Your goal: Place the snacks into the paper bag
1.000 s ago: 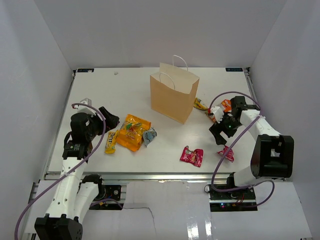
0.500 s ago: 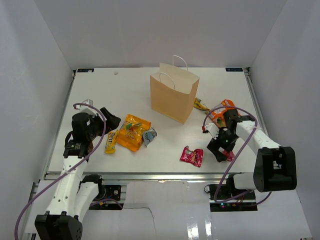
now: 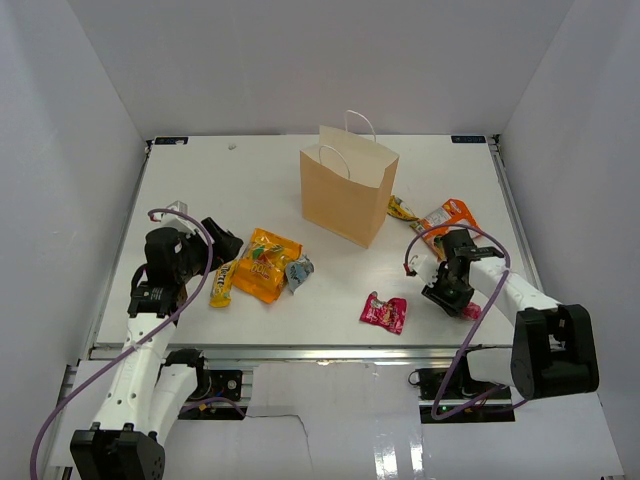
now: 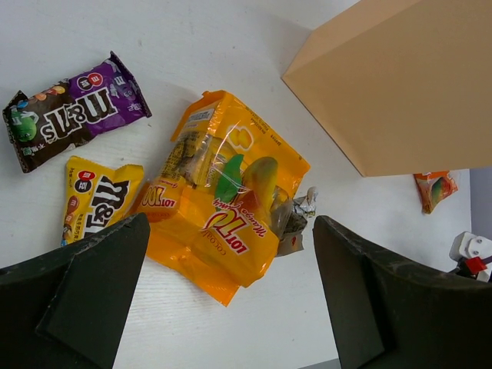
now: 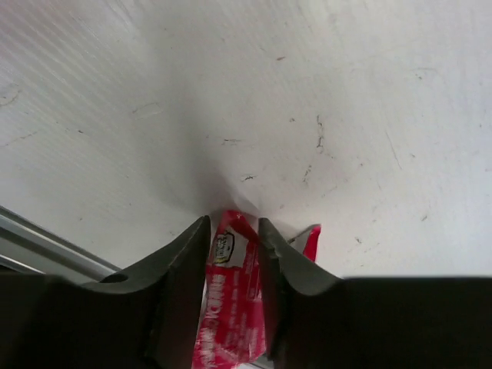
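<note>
Where the right gripper (image 5: 233, 228) sits: lower right of the top view, low on the table (image 3: 260, 170), its jaws closed on a red packet (image 5: 229, 323).
Left gripper (image 4: 231, 223): jaws wide apart, holding nothing, over the table just left of the large orange bag (image 4: 204, 254).
Paper bag (image 3: 345, 195): upright, upper centre of the top view.
Purple wrapper (image 4: 73, 111): upper left of the left wrist view, flat on the table.
Yellow bar (image 4: 96, 196): just below it.
</note>
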